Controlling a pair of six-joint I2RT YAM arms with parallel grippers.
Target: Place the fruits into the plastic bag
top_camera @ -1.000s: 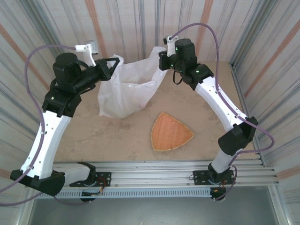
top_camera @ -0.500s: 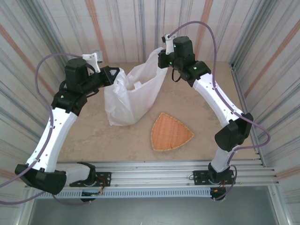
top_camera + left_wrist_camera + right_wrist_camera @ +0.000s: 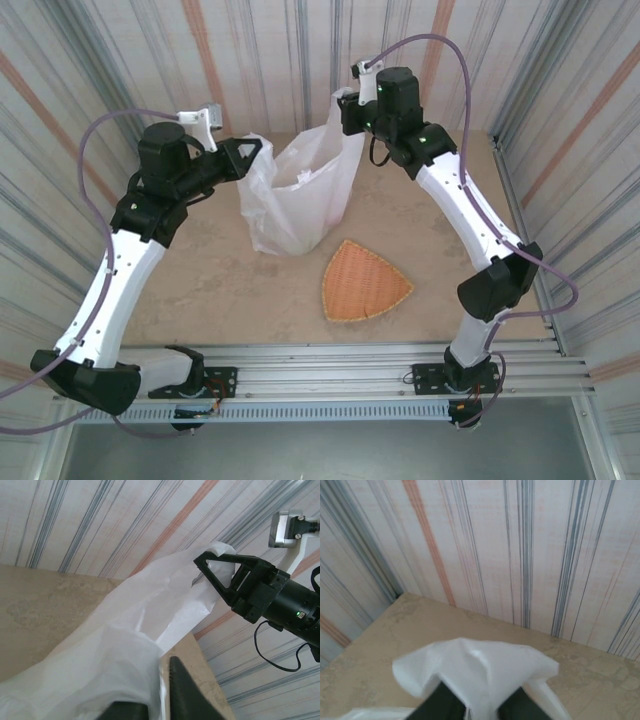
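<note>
Beige table (image 3: 200, 290): woven tray (image 3: 365, 282) front-ctr, plastic bag (image 3: 300, 200) behind it.

White plastic bag (image 3: 300, 200), tan woven tray (image 3: 362, 282), grey-and-orange striped walls (image 3: 260, 60).

Both arms raised, elbows out; left gripper (image 3: 248, 152), right gripper (image 3: 345, 108) pinching plastic bag (image 3: 300, 200) handles.

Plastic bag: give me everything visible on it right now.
The plastic bag is thin, crinkled, translucent white film, hanging open-mouthed and upright between the arms. The left gripper pinches one top edge, the right gripper the other. Its bottom hangs above the table, apart from the woven tray. Contents cannot be made out.
</note>
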